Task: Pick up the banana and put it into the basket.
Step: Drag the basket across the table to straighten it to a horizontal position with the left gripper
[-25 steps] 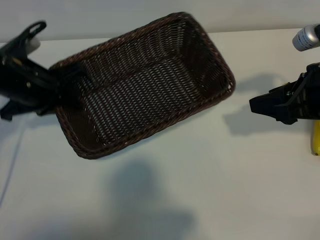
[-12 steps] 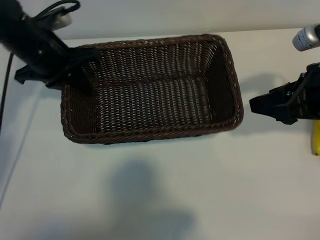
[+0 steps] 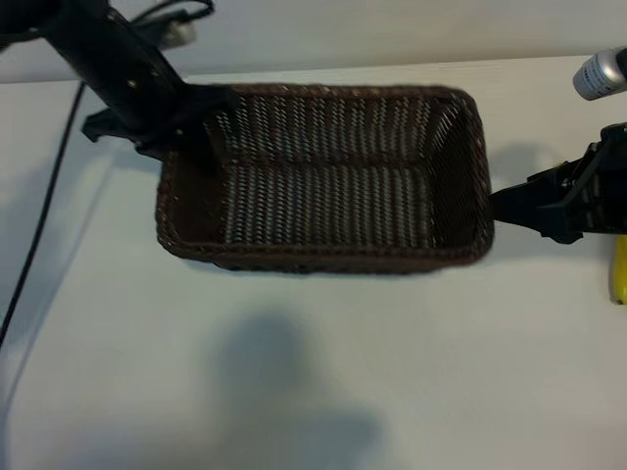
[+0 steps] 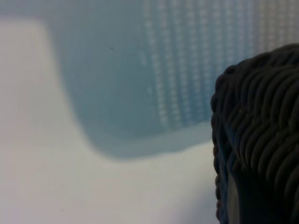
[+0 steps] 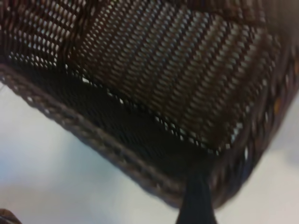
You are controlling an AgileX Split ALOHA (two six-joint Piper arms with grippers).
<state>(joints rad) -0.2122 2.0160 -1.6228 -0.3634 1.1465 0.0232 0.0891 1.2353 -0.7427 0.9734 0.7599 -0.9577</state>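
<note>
The dark brown wicker basket point(image 3: 323, 259) hangs lengthwise in the air above the table and holds nothing. My left gripper point(image 3: 186, 129) is shut on the braided rim at its far left corner; in the left wrist view that rim point(image 4: 261, 121) fills one side. My right gripper point(image 3: 509, 206) hovers at the basket's right end, open and holding nothing, with its tip right at the rim. In the right wrist view one dark finger point(image 5: 196, 205) stands before the basket's wall point(image 5: 93, 135). Only a yellow sliver of the banana point(image 3: 619, 269) shows at the right edge, behind the right gripper.
A silver cylinder with a dark cap point(image 3: 600, 73) lies at the far right corner. A black cable point(image 3: 44, 225) trails down the left side. White tabletop stretches in front of the basket, with a soft shadow on it.
My left arm has swung the basket to the right and turned it from slanted to level; its right end now reaches the right gripper's tip. The right arm has not moved.
</note>
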